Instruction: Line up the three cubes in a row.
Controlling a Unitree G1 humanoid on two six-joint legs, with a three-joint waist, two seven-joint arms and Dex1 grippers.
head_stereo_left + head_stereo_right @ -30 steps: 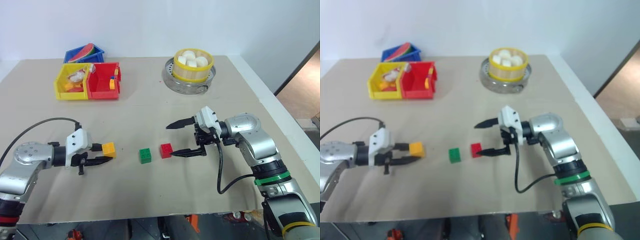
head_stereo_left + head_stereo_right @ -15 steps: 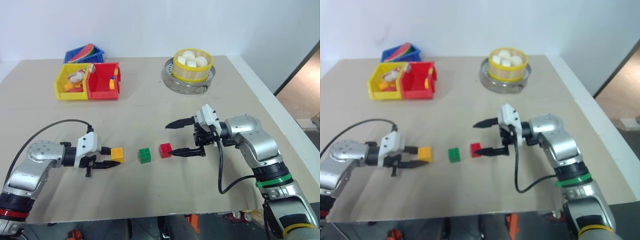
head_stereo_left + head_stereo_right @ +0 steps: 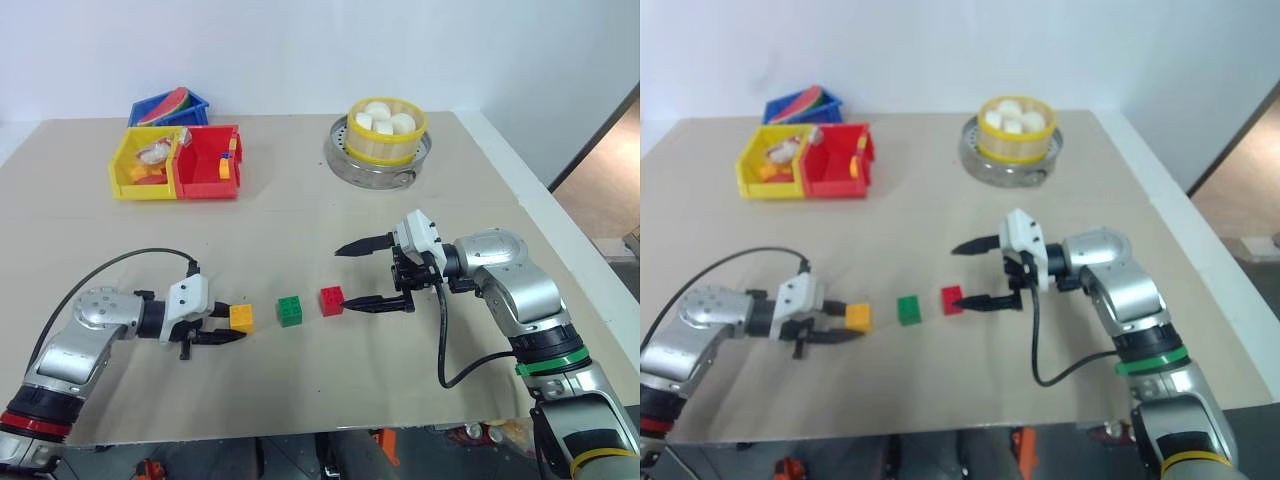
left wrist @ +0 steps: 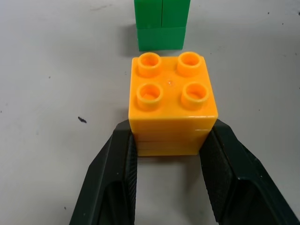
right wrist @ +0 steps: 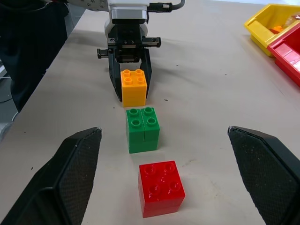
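Left claw (image 3: pixel 222 326): I pinch the orange cube (image 3: pixel 241 318).
Change: it has shifted nearer the green cube (image 3: pixel 290 310), probably grounded.
Right claw (image 3: pixel 375 272): spread beside the red cube (image 3: pixel 331 300).
Row: nearly complete.

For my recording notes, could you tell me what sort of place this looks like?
Probably a robot test bench in a lab: a plain beige table against a bare white wall, set with toy props, namely plastic bins, a steamer basket and three building-block cubes.

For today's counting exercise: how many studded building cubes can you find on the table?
3. The yellow-orange cube sits clamped in the left gripper; the green cube stands just beside it, and the red cube lies next, near the open right gripper.
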